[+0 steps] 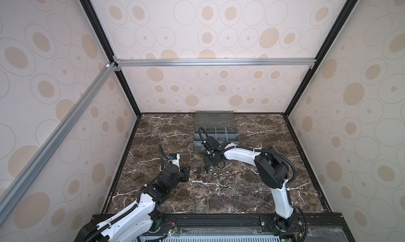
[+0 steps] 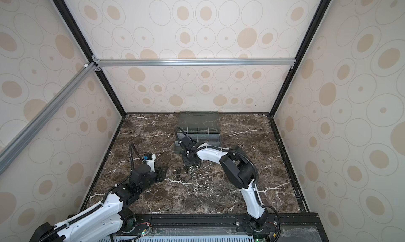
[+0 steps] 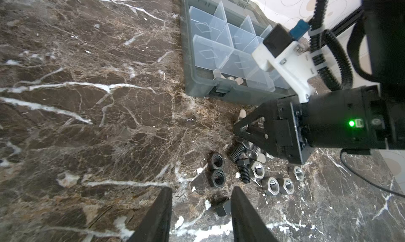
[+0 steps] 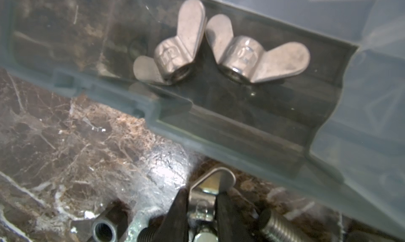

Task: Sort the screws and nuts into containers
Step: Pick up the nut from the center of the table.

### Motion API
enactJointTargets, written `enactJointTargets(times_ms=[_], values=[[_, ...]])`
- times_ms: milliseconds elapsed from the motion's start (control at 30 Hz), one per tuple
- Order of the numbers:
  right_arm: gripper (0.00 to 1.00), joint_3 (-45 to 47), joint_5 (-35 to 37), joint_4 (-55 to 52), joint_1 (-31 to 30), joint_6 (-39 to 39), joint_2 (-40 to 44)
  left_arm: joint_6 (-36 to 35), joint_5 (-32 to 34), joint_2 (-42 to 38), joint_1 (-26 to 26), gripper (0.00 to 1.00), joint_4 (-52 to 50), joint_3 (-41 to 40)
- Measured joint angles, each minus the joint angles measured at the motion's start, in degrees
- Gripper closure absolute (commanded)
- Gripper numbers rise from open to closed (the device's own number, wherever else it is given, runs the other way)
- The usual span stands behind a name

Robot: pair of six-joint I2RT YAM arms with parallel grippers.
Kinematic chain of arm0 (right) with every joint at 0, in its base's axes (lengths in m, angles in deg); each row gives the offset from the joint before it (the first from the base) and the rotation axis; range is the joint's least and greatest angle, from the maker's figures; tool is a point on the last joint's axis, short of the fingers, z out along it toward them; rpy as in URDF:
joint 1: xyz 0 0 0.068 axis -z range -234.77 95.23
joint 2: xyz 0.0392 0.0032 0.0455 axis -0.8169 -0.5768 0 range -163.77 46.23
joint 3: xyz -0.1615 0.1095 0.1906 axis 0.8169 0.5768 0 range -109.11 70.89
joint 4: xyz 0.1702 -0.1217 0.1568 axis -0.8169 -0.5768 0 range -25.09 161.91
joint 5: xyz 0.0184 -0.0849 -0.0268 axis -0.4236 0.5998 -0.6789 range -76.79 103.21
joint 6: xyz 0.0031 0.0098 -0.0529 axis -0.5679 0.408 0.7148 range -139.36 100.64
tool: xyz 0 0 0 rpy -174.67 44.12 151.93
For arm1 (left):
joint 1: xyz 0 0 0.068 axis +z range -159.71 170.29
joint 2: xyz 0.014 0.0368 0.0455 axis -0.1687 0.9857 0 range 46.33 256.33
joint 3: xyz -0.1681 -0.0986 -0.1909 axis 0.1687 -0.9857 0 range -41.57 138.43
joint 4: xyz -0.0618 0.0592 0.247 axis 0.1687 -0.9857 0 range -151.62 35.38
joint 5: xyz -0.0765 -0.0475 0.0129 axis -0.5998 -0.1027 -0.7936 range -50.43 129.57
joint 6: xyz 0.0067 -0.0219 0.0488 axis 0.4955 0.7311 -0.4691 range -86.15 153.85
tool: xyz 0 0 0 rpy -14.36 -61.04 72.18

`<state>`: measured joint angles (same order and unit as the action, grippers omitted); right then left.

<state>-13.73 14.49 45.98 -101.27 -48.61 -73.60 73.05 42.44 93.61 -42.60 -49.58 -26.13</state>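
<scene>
Only right wrist view shows right gripper [image 4: 200,198] jaws narrow, pinching silver wing nut [image 4: 215,179] — top views hide it. Left gripper [image 3: 202,189] jaws half-open, empty; nuts [image 3: 271,186] shiny, hexagonal.

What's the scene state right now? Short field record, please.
left end effector: open, low over the marble table, black hex piece beside one finger
right end effector: closed on a silver wing nut, just outside the organiser box front wall
lid: open, laid back
in box: two wing nuts in the section by the front wall
loose pile: silver hex nuts, black hex nuts, black screw
</scene>
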Motion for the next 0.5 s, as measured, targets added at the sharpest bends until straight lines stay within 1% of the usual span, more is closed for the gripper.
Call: enactJointTargets(times_ms=[167,500], values=[[0.84,-0.35,-0.04,-0.42,0.00,0.15,0.00,0.09,0.04,-0.52,0.00,0.56,0.02,-0.17],[0.88,-0.46,-1.60,-0.46,-0.02,0.20,0.00,0.17,0.24,-1.40,0.00,0.55,-1.25,-0.31]])
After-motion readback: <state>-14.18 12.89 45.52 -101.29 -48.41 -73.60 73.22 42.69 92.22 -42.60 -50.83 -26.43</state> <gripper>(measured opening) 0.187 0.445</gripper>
